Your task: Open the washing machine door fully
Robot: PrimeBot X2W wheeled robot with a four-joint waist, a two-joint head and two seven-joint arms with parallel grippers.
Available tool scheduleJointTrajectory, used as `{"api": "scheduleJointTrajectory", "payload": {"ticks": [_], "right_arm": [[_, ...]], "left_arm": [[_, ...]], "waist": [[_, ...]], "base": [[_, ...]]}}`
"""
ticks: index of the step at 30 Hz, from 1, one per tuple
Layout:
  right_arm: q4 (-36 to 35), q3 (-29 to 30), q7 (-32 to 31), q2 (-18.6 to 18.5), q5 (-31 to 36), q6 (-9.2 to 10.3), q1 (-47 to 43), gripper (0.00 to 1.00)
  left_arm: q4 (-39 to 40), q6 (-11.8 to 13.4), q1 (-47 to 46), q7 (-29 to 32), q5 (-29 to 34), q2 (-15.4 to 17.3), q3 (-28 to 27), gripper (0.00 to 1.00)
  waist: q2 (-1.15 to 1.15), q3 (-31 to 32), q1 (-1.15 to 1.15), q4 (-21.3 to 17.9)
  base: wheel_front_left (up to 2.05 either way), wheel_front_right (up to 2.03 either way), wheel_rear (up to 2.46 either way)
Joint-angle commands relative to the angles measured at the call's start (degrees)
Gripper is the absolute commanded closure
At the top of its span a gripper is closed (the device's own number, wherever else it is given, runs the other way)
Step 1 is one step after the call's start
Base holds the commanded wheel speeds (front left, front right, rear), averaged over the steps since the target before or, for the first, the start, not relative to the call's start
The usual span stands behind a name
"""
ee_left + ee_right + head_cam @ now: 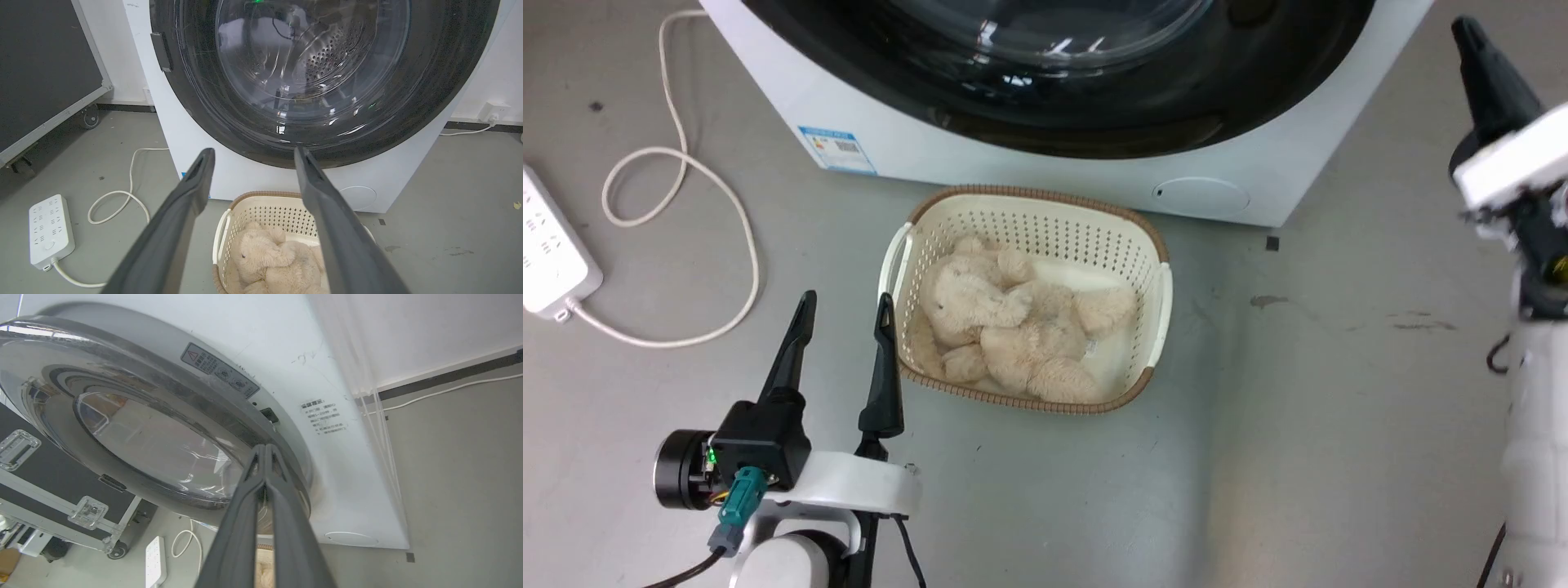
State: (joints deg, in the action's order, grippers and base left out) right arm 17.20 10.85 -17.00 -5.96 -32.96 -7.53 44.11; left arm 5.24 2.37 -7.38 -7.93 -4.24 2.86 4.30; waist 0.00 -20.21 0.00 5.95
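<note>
At top, the washing machine door [1176, 110] is cropped.

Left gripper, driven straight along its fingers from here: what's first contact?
Most likely the washing machine door: the open left gripper points at its lower black rim or the glass just above. The laundry basket lies below that line. The exact spot is uncertain, as depth is unclear.
</note>
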Motion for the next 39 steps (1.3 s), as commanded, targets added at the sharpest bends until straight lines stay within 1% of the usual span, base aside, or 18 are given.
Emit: {"api": "scheduleJointTrajectory", "payload": {"ticks": [1,8,17,18,22,25,32,39], "right_arm": [[1.73,1.08,-1.31,0.20,-1.80,0.02,3.11,1.00],[8.34,4.21,-5.95,0.29,-4.59,0.02,10.53,1.00],[17.54,9.01,-11.65,-1.00,-6.60,0.03,20.30,1.00],[20.08,10.76,-12.83,-1.32,-7.26,0.03,23.37,1.00],[24.23,13.02,-15.03,-2.28,-7.79,0.03,27.26,1.00],[27.19,14.07,-18.27,-2.96,-8.14,0.03,29.93,1.00],[31.80,16.79,-23.84,-3.16,-9.52,0.03,34.09,1.00],[32.92,19.09,-29.80,-1.81,-11.65,0.04,33.57,1.00]], "left_arm": [[0.42,0.16,-1.19,-0.68,-0.39,0.02,0.11,0.00],[0.72,0.43,-1.92,-1.52,-0.85,0.02,0.27,0.00],[1.39,0.85,-2.92,-2.59,-1.37,0.02,1.17,0.00],[1.61,1.07,-3.14,-2.95,-1.55,0.02,1.57,0.00],[1.81,1.29,-3.52,-3.43,-1.82,0.02,2.08,0.00],[1.90,1.49,-3.85,-3.79,-2.12,0.02,2.50,0.00],[2.03,1.89,-4.40,-4.63,-2.64,0.02,3.01,0.00],[2.25,2.32,-4.89,-5.47,-2.94,0.02,3.42,0.00]], "waist": [[0.00,-0.75,0.00,0.41],[0.00,-2.77,0.00,1.42],[0.00,-5.26,0.00,3.16],[0.00,-6.11,0.00,3.64],[0.00,-7.13,0.00,4.34],[0.00,-7.78,0.00,4.95],[0.00,-8.62,0.00,5.58],[0.00,-8.06,0.00,5.64]], "base": [[0.00,0.00,0.00],[0.00,0.00,0.00],[0.00,0.00,0.00],[0.00,0.00,0.00],[0.00,0.00,0.00],[0.00,0.00,0.00],[0.00,0.00,0.00],[0.00,0.00,0.00]]}}
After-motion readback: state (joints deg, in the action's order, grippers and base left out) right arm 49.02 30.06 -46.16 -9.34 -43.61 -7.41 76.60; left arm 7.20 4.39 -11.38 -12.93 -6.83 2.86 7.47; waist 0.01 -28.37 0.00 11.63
